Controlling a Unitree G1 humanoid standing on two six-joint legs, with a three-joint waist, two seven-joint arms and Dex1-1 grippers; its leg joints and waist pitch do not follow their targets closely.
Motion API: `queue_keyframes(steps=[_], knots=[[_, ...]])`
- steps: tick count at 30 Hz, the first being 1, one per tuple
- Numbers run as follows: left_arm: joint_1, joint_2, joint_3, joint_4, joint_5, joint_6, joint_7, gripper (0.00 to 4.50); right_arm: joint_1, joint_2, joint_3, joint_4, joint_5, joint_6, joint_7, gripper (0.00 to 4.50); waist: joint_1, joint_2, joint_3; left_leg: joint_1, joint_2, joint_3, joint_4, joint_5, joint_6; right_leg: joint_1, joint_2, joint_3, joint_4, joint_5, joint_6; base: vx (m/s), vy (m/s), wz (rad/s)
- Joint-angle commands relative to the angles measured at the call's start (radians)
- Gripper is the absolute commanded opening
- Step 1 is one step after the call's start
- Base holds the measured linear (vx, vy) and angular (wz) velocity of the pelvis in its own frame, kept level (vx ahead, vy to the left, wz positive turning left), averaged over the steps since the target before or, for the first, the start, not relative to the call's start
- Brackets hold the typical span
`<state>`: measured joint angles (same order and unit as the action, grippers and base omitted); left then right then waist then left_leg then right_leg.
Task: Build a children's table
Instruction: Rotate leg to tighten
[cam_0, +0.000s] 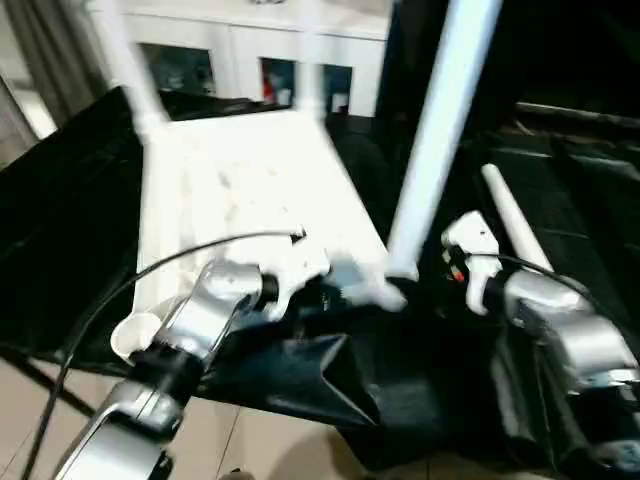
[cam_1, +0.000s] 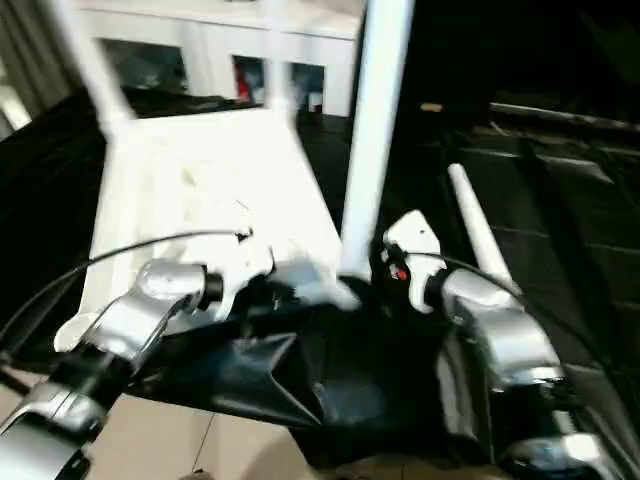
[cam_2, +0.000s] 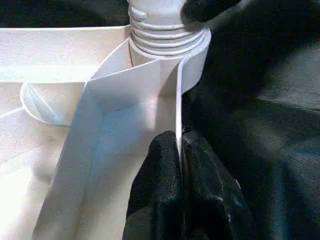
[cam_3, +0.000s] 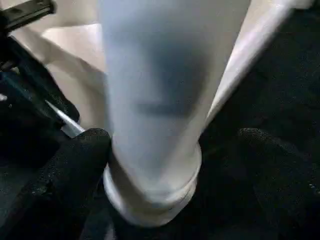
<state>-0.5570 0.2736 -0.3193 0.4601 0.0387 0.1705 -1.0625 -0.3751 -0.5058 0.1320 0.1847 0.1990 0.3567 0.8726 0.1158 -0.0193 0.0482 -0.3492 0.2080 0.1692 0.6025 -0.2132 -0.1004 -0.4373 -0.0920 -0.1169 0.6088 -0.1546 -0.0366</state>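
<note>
Your left gripper (cam_2: 180, 150) pinches the stiff, light white plastic tabletop's (cam_0: 250, 190) thin rim; right gripper (cam_3: 175, 165) spread around the slippery tapered white tube leg (cam_0: 440, 130), so take hold near its base.

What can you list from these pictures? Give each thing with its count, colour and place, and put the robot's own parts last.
Tabletop: one, white, lying underside up on the black surface.
Legs standing in corner sockets: three, white; one at the near right corner, two at the far corners.
Loose leg: one, white, lying on the black surface right of the tabletop.
Empty corner socket: one, white, near left corner.
Black surface: one, under everything.
Cabinet: one, white with glass doors, behind.
Left gripper: one, black fingers, shut on the tabletop's rim near the right corner.
Right gripper: one, black fingers, open on either side of the near right leg's base.
</note>
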Motion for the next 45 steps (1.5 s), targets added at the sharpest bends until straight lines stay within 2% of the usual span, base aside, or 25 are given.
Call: queue_keyframes(steps=[1, 4, 8, 9, 11, 12, 15, 17, 23, 26, 27, 32, 35, 37, 38, 39, 40, 41, 42, 43, 44, 45], knots=[[-0.024, -0.010, 0.006, -0.088, -0.056, -0.026, -0.040, 0.00, 0.004, -0.022, 0.019, -0.034, 0.011, 0.015, 0.054, 4.48, 0.000, -0.010, -0.068, -0.003, 0.019, 0.007, -0.064, -0.112, 0.095, 0.077, -0.051, 0.058, -0.076, -0.261, -0.144, 0.000, 0.000, 0.00], [-0.014, 0.006, 0.001, -0.119, -0.062, -0.010, -0.053, 0.00, 0.008, -0.050, 0.052, -0.060, 0.022, 0.039, 0.113, 4.48, 0.000, -0.013, -0.067, -0.010, 0.018, 0.004, -0.065, -0.103, 0.091, 0.083, -0.053, 0.057, -0.074, -0.265, -0.134, 0.000, 0.000, 0.00], [-0.008, 0.012, 0.002, -0.130, -0.060, -0.007, -0.062, 0.00, 0.004, -0.053, 0.066, -0.054, 0.006, 0.046, 0.120, 4.48, 0.001, -0.014, -0.068, -0.010, 0.016, 0.004, -0.063, -0.090, 0.084, 0.081, -0.051, 0.056, -0.076, -0.279, -0.119, 0.000, 0.000, 0.00], [-0.007, 0.013, 0.001, -0.132, -0.060, -0.006, -0.063, 0.00, 0.002, -0.051, 0.064, -0.049, 0.005, 0.044, 0.116, 4.30, 0.001, -0.014, -0.069, -0.012, 0.015, 0.004, -0.064, -0.085, 0.082, 0.083, -0.051, 0.056, -0.075, -0.275, -0.118, 0.000, 0.000, 0.00], [-0.005, 0.015, 0.001, -0.135, -0.060, -0.004, -0.065, 0.00, 0.001, -0.048, 0.058, -0.046, 0.008, 0.045, 0.116, 4.30, 0.001, -0.016, -0.069, -0.013, 0.015, 0.004, -0.063, -0.080, 0.081, 0.084, -0.051, 0.056, -0.074, -0.272, -0.115, 0.000, 0.000, 0.00], [-0.004, 0.015, 0.000, -0.136, -0.060, -0.003, -0.065, 0.00, 0.000, -0.046, 0.054, -0.045, 0.011, 0.045, 0.117, 4.02, 0.001, -0.016, -0.070, -0.013, 0.015, 0.003, -0.063, -0.077, 0.082, 0.083, -0.051, 0.056, -0.073, -0.269, -0.115, 0.000, 0.000, 0.00], [-0.004, 0.014, 0.000, -0.139, -0.061, 0.003, -0.063, 0.00, -0.001, -0.044, 0.044, -0.047, 0.019, 0.045, 0.121, 3.90, 0.002, -0.012, -0.071, -0.013, 0.016, 0.003, -0.062, -0.066, 0.084, 0.083, -0.051, 0.057, -0.069, -0.236, -0.127, 0.000, 0.000, 0.00], [-0.001, 0.014, -0.001, -0.144, -0.063, 0.010, -0.065, 0.00, 0.001, -0.045, 0.040, -0.055, 0.029, 0.054, 0.128, 3.60, 0.002, -0.013, -0.070, -0.013, 0.015, 0.003, -0.062, -0.068, 0.085, 0.084, -0.051, 0.056, -0.069, -0.234, -0.129, 0.000, 0.000, 0.00], [0.003, 0.015, -0.001, -0.148, -0.064, 0.015, -0.069, 0.00, 0.008, -0.043, 0.038, -0.058, 0.034, 0.056, 0.132, 3.11, 0.002, -0.011, -0.071, -0.013, 0.015, 0.003, -0.061, -0.063, 0.088, 0.085, -0.050, 0.056, -0.067, -0.214, -0.138, 0.000, 0.000, 0.00], [0.002, 0.016, -0.002, -0.145, -0.065, 0.015, -0.073, 0.00, 0.013, -0.035, 0.036, -0.055, 0.036, 0.059, 0.126, 3.03, 0.002, -0.008, -0.072, -0.013, 0.016, 0.003, -0.060, -0.061, 0.088, 0.085, -0.051, 0.057, -0.066, -0.204, -0.143, 0.000, 0.000, 0.00], [0.001, 0.016, -0.003, -0.143, -0.065, 0.016, -0.074, 0.00, 0.015, -0.032, 0.035, -0.054, 0.037, 0.061, 0.123, 2.80, 0.002, -0.009, -0.072, -0.013, 0.015, 0.003, -0.061, -0.064, 0.088, 0.086, -0.050, 0.056, -0.066, -0.203, -0.144, 0.000, 0.000, 0.00], [-0.004, 0.000, -0.003, -0.128, -0.064, 0.022, -0.062, 0.00, 0.040, 0.006, 0.038, -0.052, 0.039, 0.069, 0.095, 2.64, 0.002, -0.009, -0.073, -0.014, 0.015, 0.003, -0.060, -0.065, 0.082, 0.087, -0.051, 0.056, -0.067, -0.210, -0.142, 0.000, 0.000, 0.00], [-0.011, -0.020, -0.001, -0.102, -0.047, 0.031, -0.017, 0.00, 0.042, 0.045, 0.029, -0.025, 0.033, 0.069, 0.042, 2.63, -0.003, -0.008, -0.070, -0.013, 0.014, 0.002, -0.062, -0.080, 0.074, 0.085, -0.050, 0.054, -0.072, -0.242, -0.133, 0.000, 0.000, 0.00], [-0.035, -0.069, 0.007, -0.033, -0.016, 0.050, 0.080, 0.00, 0.028, 0.136, -0.006, 0.059, 0.011, 0.061, -0.110, 2.63, -0.006, -0.012, -0.070, -0.015, 0.012, 0.002, -0.062, -0.086, 0.064, 0.086, -0.051, 0.053, -0.074, -0.267, -0.120, 0.000, 0.000, 0.00], [-0.036, -0.070, 0.007, -0.031, -0.015, 0.050, 0.084, 0.00, 0.028, 0.139, -0.008, 0.062, 0.010, 0.061, -0.115, 2.62, -0.010, -0.011, -0.070, -0.013, 0.009, 0.004, -0.062, -0.087, 0.056, 0.082, -0.049, 0.052, -0.080, -0.287, -0.110, 0.000, 0.000, 0.00], [-0.050, -0.093, 0.012, 0.001, -0.002, 0.059, 0.129, 0.00, 0.019, 0.181, -0.027, 0.102, 0.003, 0.060, -0.187, 2.62, -0.011, -0.012, -0.070, -0.014, 0.009, 0.002, -0.063, -0.090, 0.048, 0.084, -0.049, 0.052, -0.079, -0.293, -0.106, 0.000, 0.000, 0.00], [-0.081, -0.132, 0.025, 0.058, 0.024, 0.082, 0.232, 0.00, -0.005, 0.250, -0.070, 0.172, -0.010, 0.063, -0.332, 2.62, -0.017, -0.014, -0.070, -0.016, 0.007, 0.001, -0.064, -0.091, 0.042, 0.086, -0.049, 0.051, -0.081, -0.306, -0.099, 0.000, 0.000, 0.00], [-0.081, -0.132, 0.025, 0.058, 0.024, 0.082, 0.232, 0.00, -0.005, 0.250, -0.070, 0.172, -0.010, 0.063, -0.332, 2.62, -0.022, -0.010, -0.070, -0.009, 0.005, 0.004, -0.062, -0.108, 0.035, 0.079, -0.049, 0.051, -0.086, -0.333, -0.094, 0.000, 0.000, 0.00], [-0.113, -0.169, 0.041, 0.112, 0.039, 0.107, 0.320, 0.00, -0.026, 0.302, -0.092, 0.229, -0.029, 0.050, -0.443, 2.62, -0.024, -0.009, -0.069, -0.011, 0.004, 0.002, -0.063, -0.114, 0.029, 0.080, -0.049, 0.049, -0.088, -0.352, -0.087, 0.000, 0.000, 0.00], [-0.169, -0.222, 0.065, 0.207, 0.066, 0.134, 0.480, 0.00, -0.068, 0.388, -0.121, 0.320, -0.057, 0.014, -0.614, 2.62, -0.032, -0.002, -0.069, -0.008, -0.002, 0.003, -0.062, -0.134, 0.014, 0.074, -0.048, 0.045, -0.101, -0.424, -0.062, -0.062, -0.005, -0.01], [-0.169, -0.222, 0.065, 0.207, 0.066, 0.134, 0.480, 0.00, -0.068, 0.388, -0.121, 0.320, -0.057, 0.014, -0.614, 2.62, -0.035, -0.005, -0.069, -0.006, -0.003, 0.002, -0.062, -0.143, 0.010, 0.074, -0.047, 0.042, -0.105, -0.443, -0.053, 0.000, 0.000, 0.00], [-0.199, -0.248, 0.072, 0.263, 0.081, 0.123, 0.562, 0.00, -0.106, 0.438, -0.122, 0.380, -0.075, -0.027, -0.697, 2.62, -0.032, -0.004, -0.071, -0.010, -0.005, 0.000, -0.062, -0.144, 0.020, 0.080, -0.048, 0.041, -0.107, -0.445, -0.041, 0.000, 0.000, 0.00]])
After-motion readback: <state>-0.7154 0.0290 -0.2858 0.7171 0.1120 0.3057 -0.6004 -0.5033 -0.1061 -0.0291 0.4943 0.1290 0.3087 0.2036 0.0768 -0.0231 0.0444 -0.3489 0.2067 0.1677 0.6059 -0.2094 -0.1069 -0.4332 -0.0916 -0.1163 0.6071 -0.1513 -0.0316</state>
